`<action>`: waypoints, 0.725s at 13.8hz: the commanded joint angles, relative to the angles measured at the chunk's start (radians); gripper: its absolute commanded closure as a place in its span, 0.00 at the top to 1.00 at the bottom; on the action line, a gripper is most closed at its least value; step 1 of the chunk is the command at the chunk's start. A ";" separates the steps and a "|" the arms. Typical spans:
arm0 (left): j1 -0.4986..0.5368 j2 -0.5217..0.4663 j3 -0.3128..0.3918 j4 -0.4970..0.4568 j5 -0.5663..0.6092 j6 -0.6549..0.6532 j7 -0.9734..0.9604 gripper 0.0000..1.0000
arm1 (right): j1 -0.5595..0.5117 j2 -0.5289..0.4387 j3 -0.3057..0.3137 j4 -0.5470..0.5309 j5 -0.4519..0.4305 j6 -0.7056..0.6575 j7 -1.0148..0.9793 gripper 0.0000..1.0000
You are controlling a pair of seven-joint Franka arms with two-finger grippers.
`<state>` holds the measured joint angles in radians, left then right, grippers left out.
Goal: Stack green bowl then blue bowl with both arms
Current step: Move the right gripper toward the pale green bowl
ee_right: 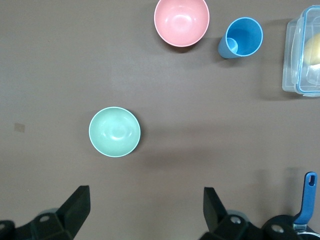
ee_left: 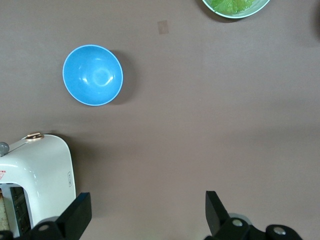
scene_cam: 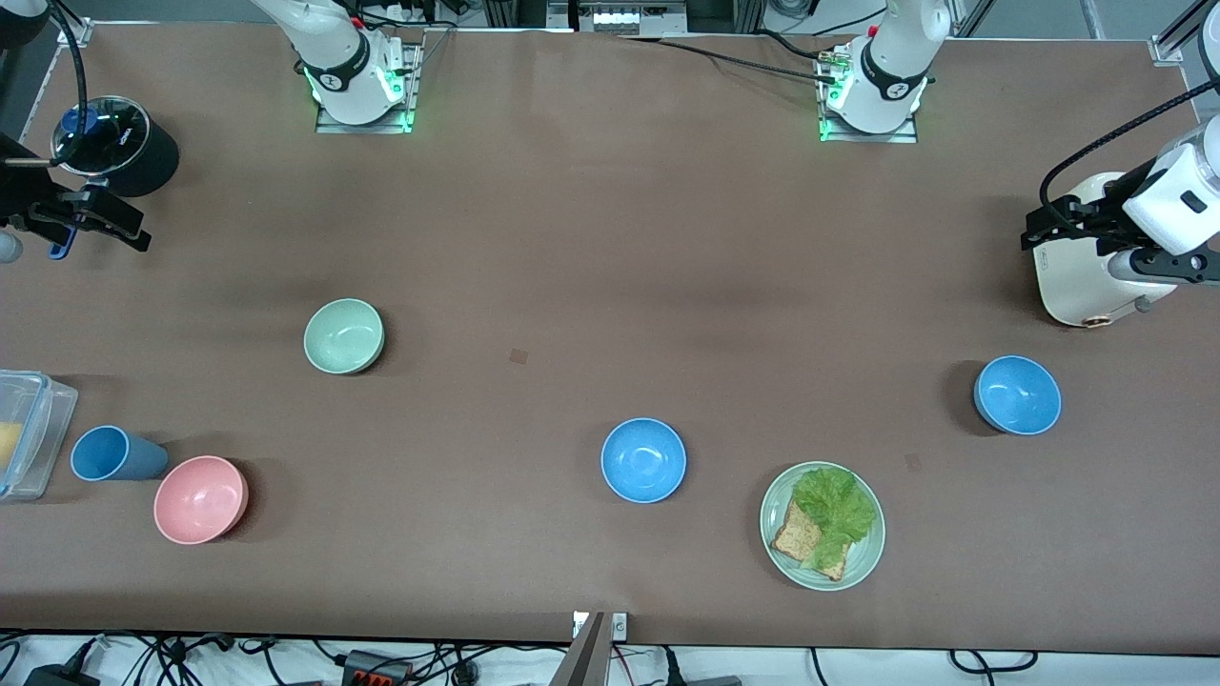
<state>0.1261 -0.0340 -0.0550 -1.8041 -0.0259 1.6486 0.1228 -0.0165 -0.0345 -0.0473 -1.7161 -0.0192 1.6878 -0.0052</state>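
Note:
The pale green bowl (scene_cam: 344, 335) (ee_right: 114, 131) sits upright toward the right arm's end of the table. One blue bowl (scene_cam: 643, 460) stands near the middle of the table, nearer to the front camera. A second blue bowl (scene_cam: 1017, 394) (ee_left: 92, 75) stands toward the left arm's end. My right gripper (scene_cam: 129, 227) (ee_right: 146, 210) hangs open and empty over bare table beside a black pot. Over the table next to a white toaster, my left gripper (scene_cam: 1034, 229) (ee_left: 148, 210) is also open and empty. Both grippers are well apart from the bowls.
A pink bowl (scene_cam: 200, 499), a blue cup (scene_cam: 114, 453) and a clear lidded box (scene_cam: 24, 433) stand at the right arm's end. The black pot (scene_cam: 119, 143) has a glass lid. The white toaster (scene_cam: 1087, 262) and a green plate (scene_cam: 777, 519) of lettuce and bread are toward the left arm's end.

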 commanded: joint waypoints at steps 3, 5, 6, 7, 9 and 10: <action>-0.010 -0.032 0.011 -0.021 -0.026 0.005 0.000 1.00 | 0.006 -0.007 0.001 -0.011 -0.008 0.006 0.001 1.00; -0.010 -0.032 0.011 -0.021 -0.026 0.005 0.000 1.00 | 0.004 -0.007 0.001 -0.013 -0.005 0.006 -0.001 1.00; -0.010 -0.030 0.011 -0.020 -0.026 0.005 -0.002 1.00 | 0.004 -0.007 0.001 -0.013 -0.005 0.006 -0.006 1.00; -0.008 -0.029 0.011 -0.020 -0.026 0.005 -0.003 1.00 | 0.004 -0.005 0.001 -0.013 -0.005 0.004 -0.010 1.00; -0.006 -0.027 0.011 -0.020 -0.026 0.005 -0.002 1.00 | 0.004 0.019 0.001 -0.011 -0.010 0.003 -0.013 1.00; -0.008 -0.026 0.011 -0.018 -0.026 0.003 -0.003 1.00 | 0.007 0.045 0.001 -0.010 -0.013 0.007 -0.015 1.00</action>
<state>0.1259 -0.0361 -0.0548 -1.8041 -0.0260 1.6486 0.1228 -0.0147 -0.0209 -0.0473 -1.7204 -0.0192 1.6878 -0.0093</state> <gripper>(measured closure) 0.000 0.000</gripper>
